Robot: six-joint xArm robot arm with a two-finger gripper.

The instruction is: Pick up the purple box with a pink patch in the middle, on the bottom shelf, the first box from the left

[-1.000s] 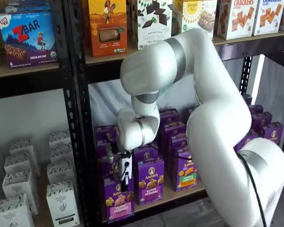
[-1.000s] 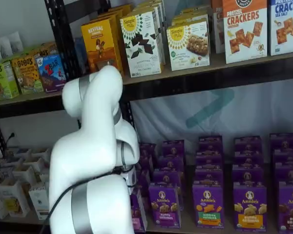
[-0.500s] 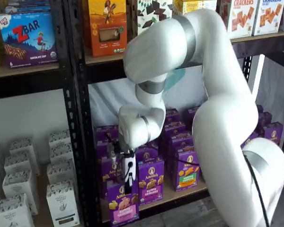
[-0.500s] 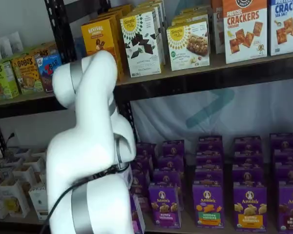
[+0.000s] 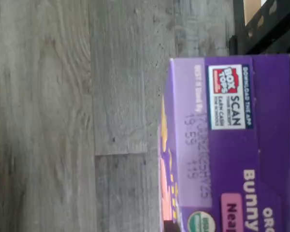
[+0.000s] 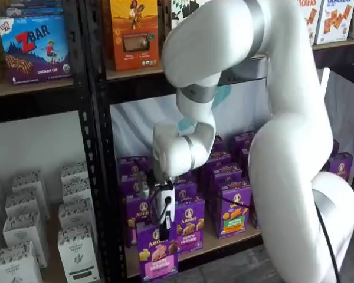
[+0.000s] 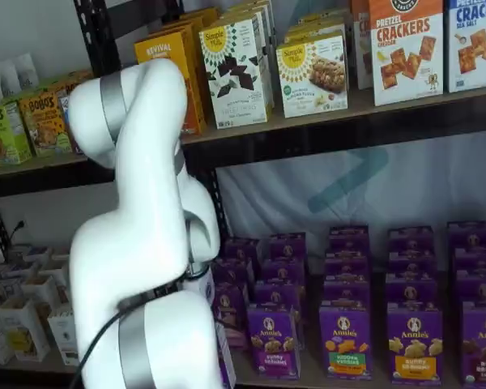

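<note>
- The purple box (image 6: 157, 254) is clamped at its top by the gripper (image 6: 164, 221) in a shelf view, jaws pinching it
- The box is held out in front of the bottom shelf (image 6: 224, 243)
- Grey plank floor (image 5: 63, 116) is seen beneath the box in the wrist view

You see the purple box (image 6: 157, 254) under the gripper (image 6: 164, 219), in front of the bottom shelf (image 6: 224, 243) and past its front rail. To its right, other boxes (image 6: 189, 225) stand in rows on the shelf, going to the back. In the wrist view the purple box (image 5: 227, 145) hangs over the floor (image 5: 72, 116), with the post (image 5: 261, 24) behind it.
</note>
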